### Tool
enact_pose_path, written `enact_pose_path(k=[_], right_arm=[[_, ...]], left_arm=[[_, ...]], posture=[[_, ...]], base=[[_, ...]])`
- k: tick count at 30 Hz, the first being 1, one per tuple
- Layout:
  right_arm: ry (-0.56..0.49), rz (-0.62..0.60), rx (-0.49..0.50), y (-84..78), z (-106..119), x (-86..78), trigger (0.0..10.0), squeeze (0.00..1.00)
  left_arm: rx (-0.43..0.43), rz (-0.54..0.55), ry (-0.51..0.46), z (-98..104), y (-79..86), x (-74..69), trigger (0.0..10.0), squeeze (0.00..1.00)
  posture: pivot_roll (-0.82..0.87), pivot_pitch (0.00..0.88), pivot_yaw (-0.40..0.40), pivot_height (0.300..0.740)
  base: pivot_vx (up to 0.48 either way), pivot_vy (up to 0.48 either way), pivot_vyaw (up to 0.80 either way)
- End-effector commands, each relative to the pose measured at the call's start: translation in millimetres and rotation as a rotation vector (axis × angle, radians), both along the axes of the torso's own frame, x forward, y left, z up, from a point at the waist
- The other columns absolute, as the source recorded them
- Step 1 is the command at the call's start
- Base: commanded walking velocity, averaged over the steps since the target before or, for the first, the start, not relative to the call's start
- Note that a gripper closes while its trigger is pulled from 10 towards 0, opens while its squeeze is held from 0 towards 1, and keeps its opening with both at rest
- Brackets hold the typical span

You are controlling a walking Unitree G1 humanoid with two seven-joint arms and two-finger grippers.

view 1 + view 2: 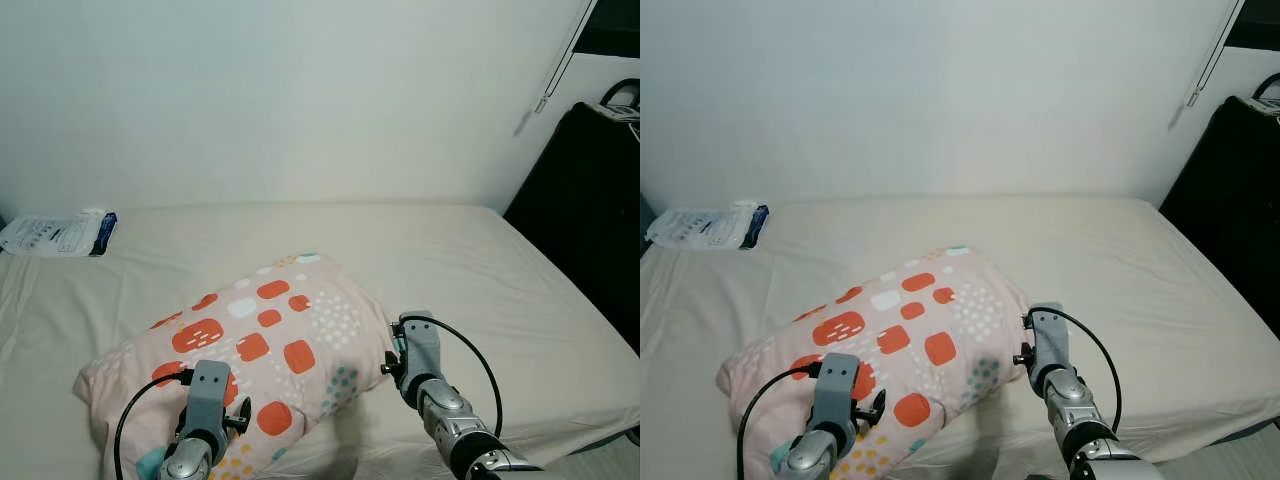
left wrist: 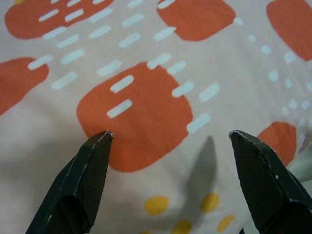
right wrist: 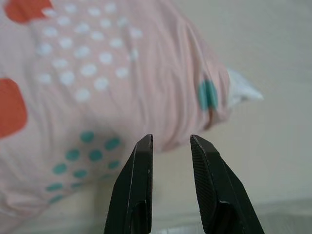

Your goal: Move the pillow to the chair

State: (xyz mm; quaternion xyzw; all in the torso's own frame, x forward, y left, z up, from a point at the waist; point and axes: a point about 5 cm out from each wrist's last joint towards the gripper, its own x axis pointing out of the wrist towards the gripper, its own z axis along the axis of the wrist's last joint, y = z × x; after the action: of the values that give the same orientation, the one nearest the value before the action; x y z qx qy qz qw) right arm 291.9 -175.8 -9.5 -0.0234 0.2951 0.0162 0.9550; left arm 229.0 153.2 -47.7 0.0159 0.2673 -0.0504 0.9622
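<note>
Pillow (image 1: 250, 350): lay on the bed (image 1: 480, 270), long axis running diagonally from near-left to far-right.
Left gripper (image 2: 170, 139): fingers spread wide, hovering right over the pillow's near end.
Right gripper (image 3: 170, 141): fingers partly open, nothing between them, just beside the pillow's right edge.
Nearer arm: left, by my reckoning.

A bedroom in a home: a wide bed (image 1: 480, 270) with a cream sheet stands against a plain pale wall (image 1: 300, 100), a patterned pillow (image 1: 250, 350) lies near its front edge, and a white packet (image 1: 55, 234) rests at the far left corner.
</note>
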Motion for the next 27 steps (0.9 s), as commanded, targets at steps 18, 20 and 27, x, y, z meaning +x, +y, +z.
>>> enact_pose_path(k=[18,20,27], right_arm=[[-0.009,0.038,-0.117,-24.3,18.1,15.4,10.0,0.00],[-0.050,0.022,-0.150,-32.2,27.5,22.1,10.0,0.00],[-0.117,-0.036,-0.170,-48.9,50.2,37.1,10.0,0.00]], left_arm=[[0.020,-0.026,-0.004,-1.8,0.4,-4.6,10.0,0.00],[0.022,-0.028,-0.005,-1.3,0.1,-3.7,10.0,0.00],[0.020,-0.031,-0.005,-1.2,-0.7,-3.1,10.0,0.00]], posture=[[0.10,0.000,-0.114,0.740],[0.09,0.000,-0.116,0.740],[0.10,0.000,-0.122,0.740]], base=[[0.000,0.000,0.00],[0.000,0.000,0.00],[0.000,0.000,0.00]])
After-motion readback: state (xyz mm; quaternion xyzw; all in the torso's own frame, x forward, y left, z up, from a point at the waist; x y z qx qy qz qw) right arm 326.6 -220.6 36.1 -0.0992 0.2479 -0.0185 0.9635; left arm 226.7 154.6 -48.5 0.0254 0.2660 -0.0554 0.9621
